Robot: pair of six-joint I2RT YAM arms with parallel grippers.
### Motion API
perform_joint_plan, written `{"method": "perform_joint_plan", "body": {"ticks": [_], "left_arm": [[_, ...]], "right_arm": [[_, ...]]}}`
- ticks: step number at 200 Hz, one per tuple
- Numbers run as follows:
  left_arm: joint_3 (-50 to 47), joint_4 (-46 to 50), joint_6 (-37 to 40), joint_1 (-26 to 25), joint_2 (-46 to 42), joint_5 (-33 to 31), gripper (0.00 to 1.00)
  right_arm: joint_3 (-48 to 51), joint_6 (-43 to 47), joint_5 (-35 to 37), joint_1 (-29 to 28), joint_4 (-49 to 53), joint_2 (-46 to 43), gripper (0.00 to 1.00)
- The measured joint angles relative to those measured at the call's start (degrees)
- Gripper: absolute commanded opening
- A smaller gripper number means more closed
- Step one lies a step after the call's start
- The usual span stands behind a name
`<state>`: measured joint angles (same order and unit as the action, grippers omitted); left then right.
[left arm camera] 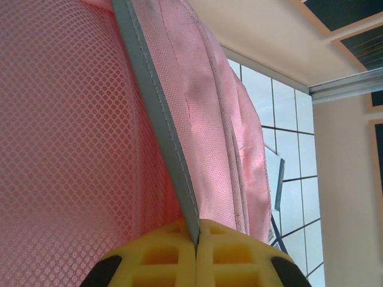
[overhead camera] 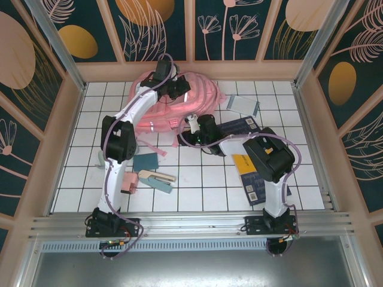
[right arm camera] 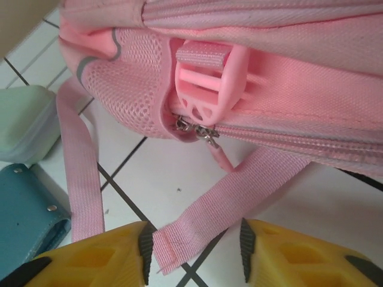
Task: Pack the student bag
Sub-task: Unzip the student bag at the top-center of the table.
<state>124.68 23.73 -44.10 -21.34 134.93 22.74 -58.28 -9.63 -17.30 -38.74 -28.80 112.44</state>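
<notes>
The student bag point(overhead camera: 203, 95) lies near the far edge of the table, a little left of its middle, and its long axis seems to run roughly along that edge, though the arms hide much of it. Its zip sliders point(right arm camera: 196, 128) face the near edge. The left pincer point(left arm camera: 196, 242) is closed on the bag's grey strip point(left arm camera: 161, 119) and should hold the fabric tight. The right pincer point(right arm camera: 192, 239) stands open around a loose strap point(right arm camera: 239, 191) (probably not what it wants) and should reach past it to the sliders.

left gripper point(left arm camera: 196, 242): arm stretched far forward, fingers pressed together | right gripper point(right arm camera: 192, 248): arm bent inward, fingers apart
</notes>
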Motion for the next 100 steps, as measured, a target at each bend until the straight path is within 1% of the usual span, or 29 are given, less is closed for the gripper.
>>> {"method": "perform_joint_plan", "body": {"ticks": [23,49,75,100], "left_arm": [[-0.2,0.0,-1.1,0.2,-0.5,0.9,0.00],[-0.9,-0.1,-2.6,0.4,-1.2,1.6,0.00],[-1.7,-0.2,-4.1,0.4,-1.9,2.6,0.00],[-2.3,-0.7,-5.5,0.7,-2.8,3.8,0.00]], "right_arm": [[2.2,-1.9,1.2,0.0,-5.0,0.0,0.48],[0.7,-2.1,0.6,0.1,-5.7,0.7,0.49],[-1.2,0.9,0.8,0.0,-5.6,1.9,0.50],[-2.5,5.2,3.1,-0.6,-3.5,2.6,0.50]]}}
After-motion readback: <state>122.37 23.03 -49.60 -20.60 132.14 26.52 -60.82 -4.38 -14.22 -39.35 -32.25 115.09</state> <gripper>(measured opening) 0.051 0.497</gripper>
